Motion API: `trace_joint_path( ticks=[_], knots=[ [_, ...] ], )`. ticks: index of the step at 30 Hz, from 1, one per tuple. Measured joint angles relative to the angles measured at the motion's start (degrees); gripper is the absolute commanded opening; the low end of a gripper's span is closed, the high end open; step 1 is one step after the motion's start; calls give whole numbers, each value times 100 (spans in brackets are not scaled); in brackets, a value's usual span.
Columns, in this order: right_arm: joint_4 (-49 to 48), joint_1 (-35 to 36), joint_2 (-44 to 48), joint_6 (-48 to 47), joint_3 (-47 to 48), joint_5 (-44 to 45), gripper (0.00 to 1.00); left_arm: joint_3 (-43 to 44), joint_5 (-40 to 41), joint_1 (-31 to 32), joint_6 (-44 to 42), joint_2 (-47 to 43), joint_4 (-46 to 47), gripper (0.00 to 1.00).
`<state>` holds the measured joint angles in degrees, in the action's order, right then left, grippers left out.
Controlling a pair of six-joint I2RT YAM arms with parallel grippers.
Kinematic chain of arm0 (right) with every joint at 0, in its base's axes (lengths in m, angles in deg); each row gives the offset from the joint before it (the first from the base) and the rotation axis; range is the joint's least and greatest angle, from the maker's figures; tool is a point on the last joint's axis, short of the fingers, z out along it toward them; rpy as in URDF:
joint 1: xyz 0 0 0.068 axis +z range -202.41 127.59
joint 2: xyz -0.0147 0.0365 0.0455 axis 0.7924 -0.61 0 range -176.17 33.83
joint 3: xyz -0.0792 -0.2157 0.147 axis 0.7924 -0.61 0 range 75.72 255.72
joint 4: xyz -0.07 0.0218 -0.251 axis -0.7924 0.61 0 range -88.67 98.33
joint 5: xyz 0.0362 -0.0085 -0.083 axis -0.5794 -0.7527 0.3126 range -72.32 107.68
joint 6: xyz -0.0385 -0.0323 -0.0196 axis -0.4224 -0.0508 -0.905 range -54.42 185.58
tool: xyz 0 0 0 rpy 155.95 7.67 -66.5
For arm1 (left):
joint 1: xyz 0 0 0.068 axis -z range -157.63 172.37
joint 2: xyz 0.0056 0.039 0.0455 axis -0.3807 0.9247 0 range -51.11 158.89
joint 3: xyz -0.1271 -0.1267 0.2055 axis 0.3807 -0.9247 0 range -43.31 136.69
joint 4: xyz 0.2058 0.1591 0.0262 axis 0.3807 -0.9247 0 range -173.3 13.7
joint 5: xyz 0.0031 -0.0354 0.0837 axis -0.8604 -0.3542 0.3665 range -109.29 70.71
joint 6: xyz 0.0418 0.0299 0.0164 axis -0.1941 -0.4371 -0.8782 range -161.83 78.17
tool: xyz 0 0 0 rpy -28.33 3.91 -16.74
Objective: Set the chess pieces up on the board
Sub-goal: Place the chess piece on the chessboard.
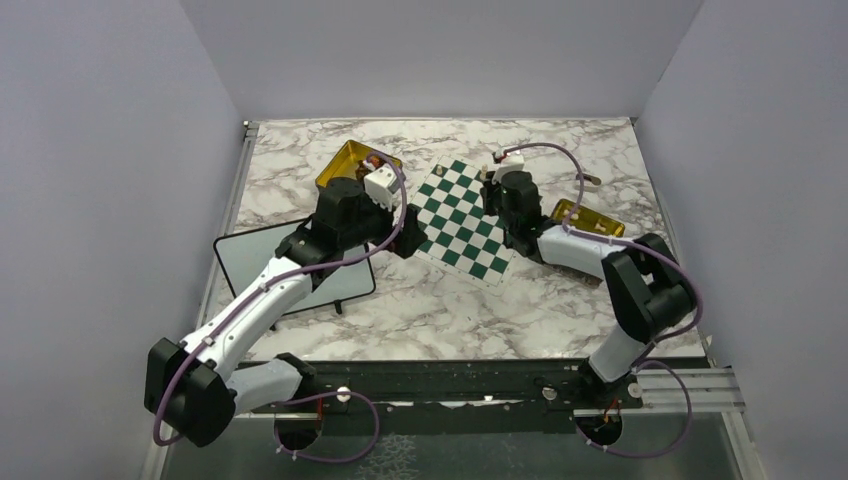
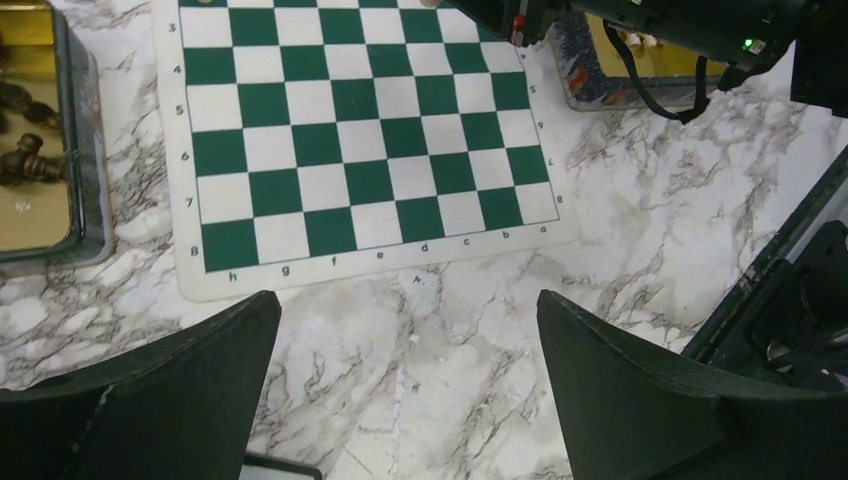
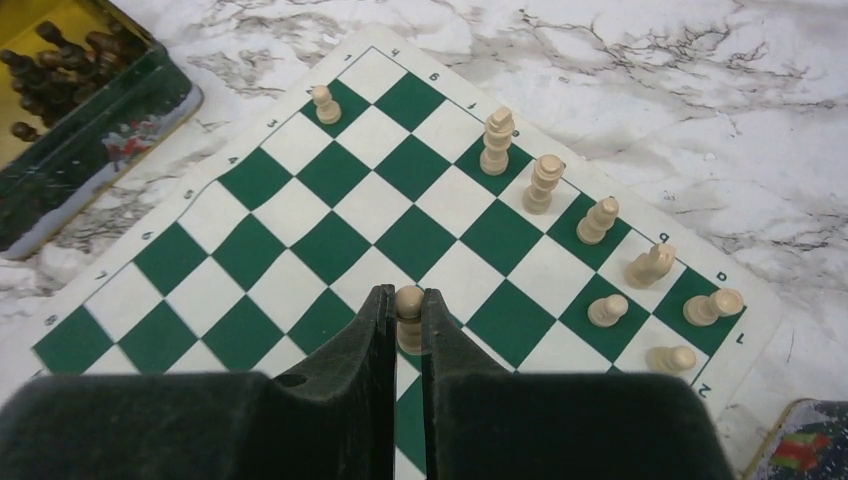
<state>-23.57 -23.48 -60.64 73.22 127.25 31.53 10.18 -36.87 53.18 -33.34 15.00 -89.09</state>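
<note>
**Right gripper (image 3: 407, 292) closed on pale piece (image 3: 408, 303) above board (image 3: 330, 245)**

Its fingers are clamped on the head of the pale piece, which is held upright over the middle of the board. Other pale pieces (image 3: 543, 183) are stood along the far right edge. Left gripper (image 2: 405, 300) is held wide open and empty over the marble table (image 2: 620, 200), just beside the board's left side. A stock of dark pieces (image 3: 60, 50) is kept in the tin (image 3: 110, 130).

Toppling is judged the main risk. If the pale piece is released tilted or off-centre, it may be tipped into its neighbours. These may also be swept over by the fingers when they are withdrawn.
</note>
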Motion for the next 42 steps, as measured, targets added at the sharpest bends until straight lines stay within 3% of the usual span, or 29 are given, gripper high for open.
trace_joint_path(
  ticks=[9,22,42],
  knots=[
    [-859,-278,-1038,-146,70,26,10,-632,476,-7,-79,-826,9,99],
    [-1314,-667,-1762,96,273,13,16,-634,614,-7,-151,-890,90,99],
    [-1274,-730,-1899,197,310,-170,24,-636,680,-7,-232,-905,90,99]
  ],
)
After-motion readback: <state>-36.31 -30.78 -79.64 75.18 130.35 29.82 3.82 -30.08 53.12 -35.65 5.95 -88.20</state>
